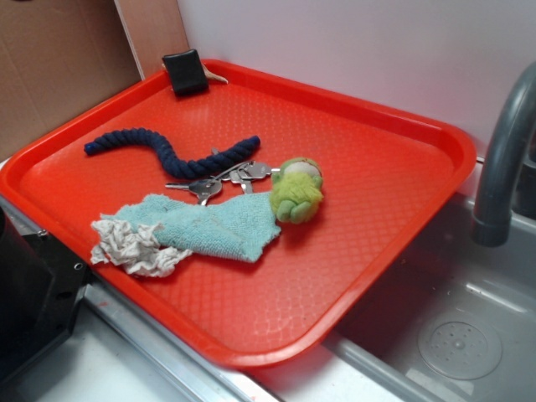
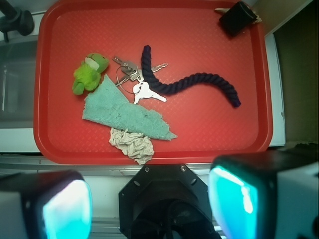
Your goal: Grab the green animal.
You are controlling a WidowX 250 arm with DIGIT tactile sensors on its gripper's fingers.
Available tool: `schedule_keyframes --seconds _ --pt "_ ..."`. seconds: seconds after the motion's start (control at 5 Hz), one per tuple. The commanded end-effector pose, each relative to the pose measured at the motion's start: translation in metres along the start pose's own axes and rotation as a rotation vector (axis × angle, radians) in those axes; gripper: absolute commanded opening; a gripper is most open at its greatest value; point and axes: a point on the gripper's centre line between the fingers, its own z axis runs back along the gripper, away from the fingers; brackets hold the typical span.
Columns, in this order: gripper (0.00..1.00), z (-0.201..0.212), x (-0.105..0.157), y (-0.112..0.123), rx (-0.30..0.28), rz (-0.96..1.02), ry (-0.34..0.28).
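The green animal [image 1: 296, 191] lies mid-tray, touching the teal cloth [image 2: 124, 113] and near the keys [image 2: 139, 84]. It looks soft, light and squashy; pinching its rounded body should work. The gripper [image 2: 149, 201] hangs wide open, well clear of it.

end effector [image 2: 149, 209]: fingertips cut off at 6 o'clock, blurred
keys [image 1: 219, 180]: partly hidden under rope [image 1: 172, 153]
faucet [image 1: 502, 159]: cropped at 3 o'clock

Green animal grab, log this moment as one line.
phase: pre-reach | gripper: open, off tray | green animal: on red tray, touching teal rag, beside keys
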Motion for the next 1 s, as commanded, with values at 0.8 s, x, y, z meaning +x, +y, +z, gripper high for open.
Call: schedule_keyframes --seconds 0.8 --pt "1.00 -0.082 0.079 -0.031 0.035 0.533 -0.041"
